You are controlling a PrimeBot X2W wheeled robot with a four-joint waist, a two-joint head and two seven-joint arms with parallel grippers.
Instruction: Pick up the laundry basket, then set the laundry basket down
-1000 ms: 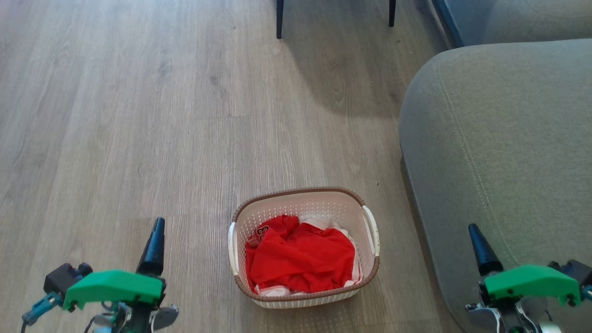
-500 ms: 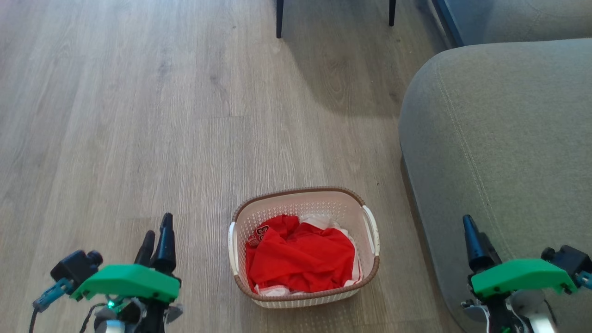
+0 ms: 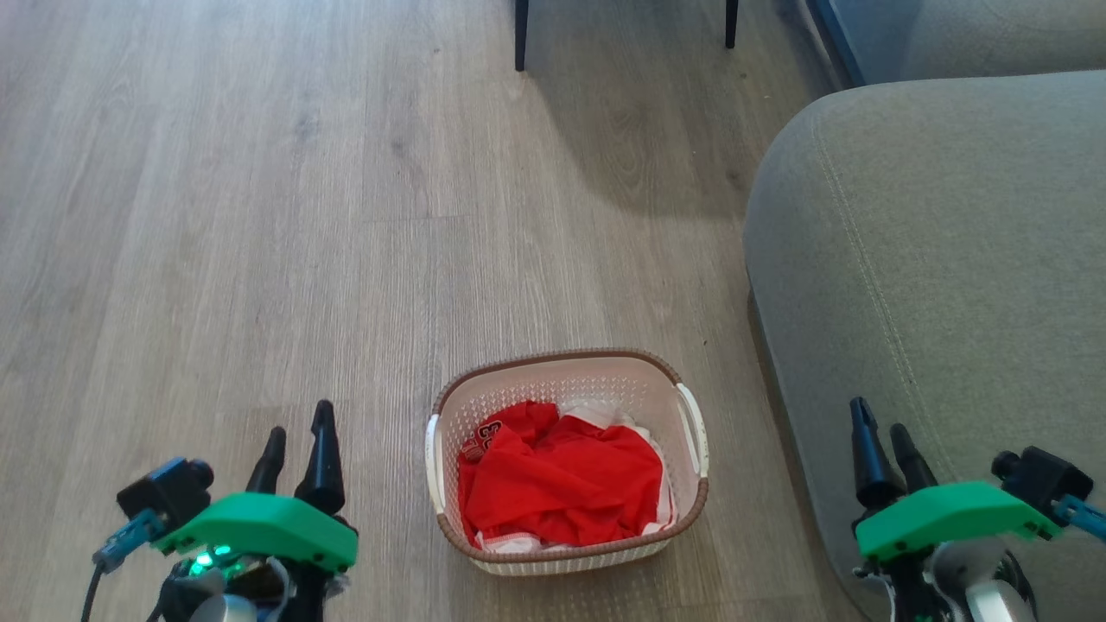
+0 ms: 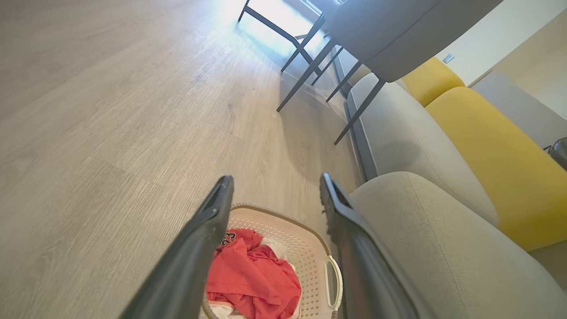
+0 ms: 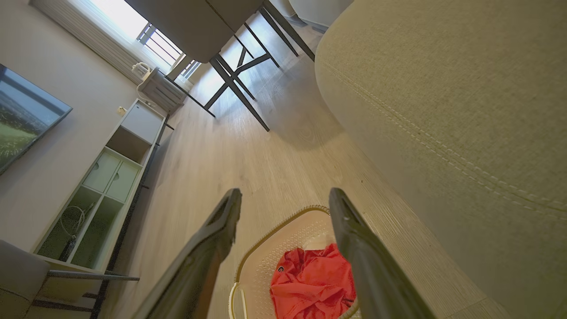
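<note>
Two white side handles, one on the left (image 3: 430, 466) and one on the right (image 3: 694, 428), look like the best holds, so I judge this reach wants both arms. The laundry basket (image 3: 562, 384) stands on the floor (image 3: 259, 216), close beside the flank of the grey sofa (image 3: 933, 259), with a red garment (image 3: 562, 484) bunched inside it. The left gripper (image 3: 300, 421) hangs over the floor to the basket's left, fingers spread and holding nothing. The right gripper (image 3: 878, 417) hangs above the sofa's edge to the basket's right, likewise parted and empty. Neither touches the basket.

Each gripper should come down and inward until a handle sits between its fingers. The right one had better drop in from above, since the strip of floor between handle and sofa looks tight. Both should close together and lift level, as a lopsided pull would probably tip the light plastic and spill the garment.
</note>
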